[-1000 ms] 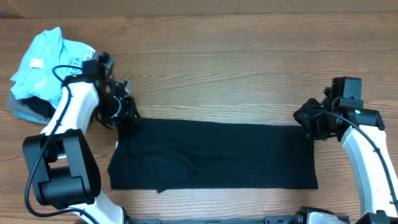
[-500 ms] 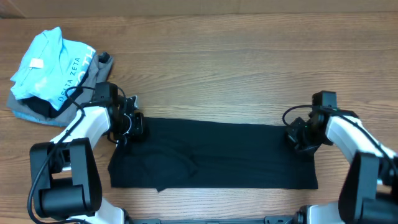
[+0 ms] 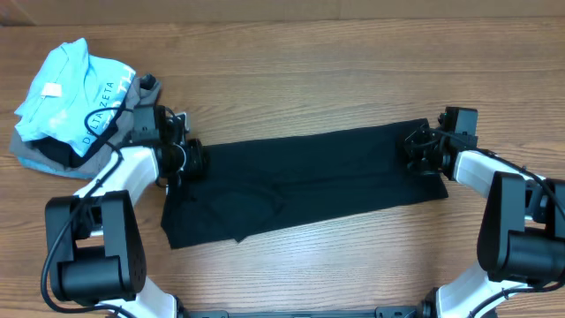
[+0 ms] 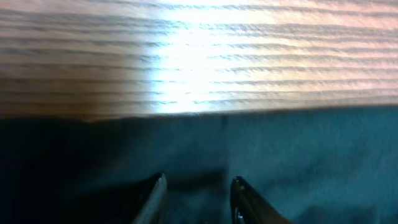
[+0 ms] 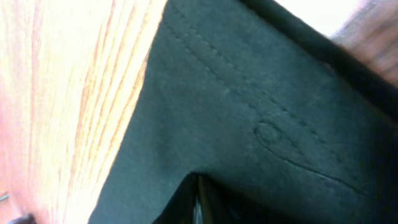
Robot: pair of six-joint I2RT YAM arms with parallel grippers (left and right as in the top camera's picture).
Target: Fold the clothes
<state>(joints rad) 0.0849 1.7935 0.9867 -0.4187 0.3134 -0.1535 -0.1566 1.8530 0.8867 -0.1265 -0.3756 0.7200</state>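
The black T-shirt point(image 3: 309, 181) lies across the middle of the wooden table point(image 3: 309, 53) as a long, narrow band. Its right end sits a little farther from the robot than its left, so the band runs at a slant. No sleeves stick out. Only a soft lobe shows along the near edge toward the left, so the lengthwise folding looks done, though the layers themselves cannot be counted.

The left gripper point(image 3: 184, 161) is on the far left corner of the band. In its wrist view the two fingers stand a little apart with dark cloth in the gap, and it cannot be told whether they are pinching it.

The right gripper point(image 3: 422, 150) is on the far right corner. Its wrist view shows the fingertips drawn together on a bunched fold of the shirt beside a stitched hem, so it appears clamped on the cloth.

What is probably left is the crosswise folding, which means bringing one end over the other and then squaring the packet. The slanted lie suggests the band may need straightening first.

The table has a mid-brown wood grain, smooth, with a bright glare in the left wrist view. At its far left corner a light blue shirt point(image 3: 66, 88) is heaped on a grey garment point(image 3: 31, 157), well apart from the black one. Nothing of the room beyond the tabletop shows.
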